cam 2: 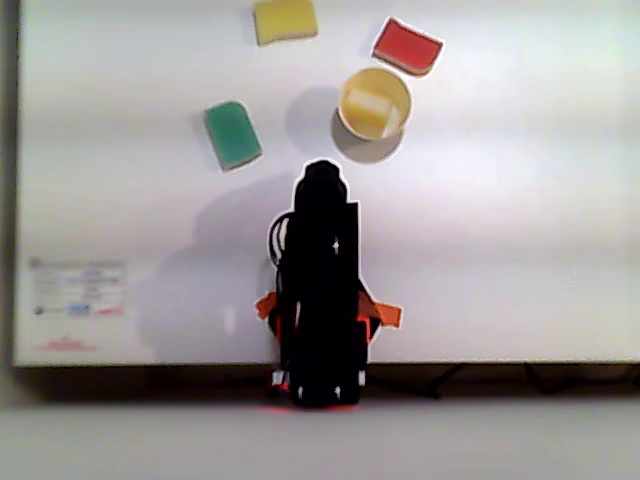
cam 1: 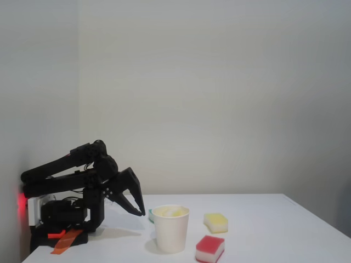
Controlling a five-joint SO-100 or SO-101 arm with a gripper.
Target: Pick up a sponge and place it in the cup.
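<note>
White wall behind, white table below; I sit folded at its left end in the fixed view. My gripper hangs nose-down just beside the cup, jaws closed and holding nothing. The sponge lies inside the cup, top edge showing at the rim; from above it rests tilted against the wall. Risks, by my judgement: any swing toward the cup could clip its light rim and tip it, spilling the sponge. Another yellow sponge, a red-topped sponge and a green sponge lie apart.
</note>
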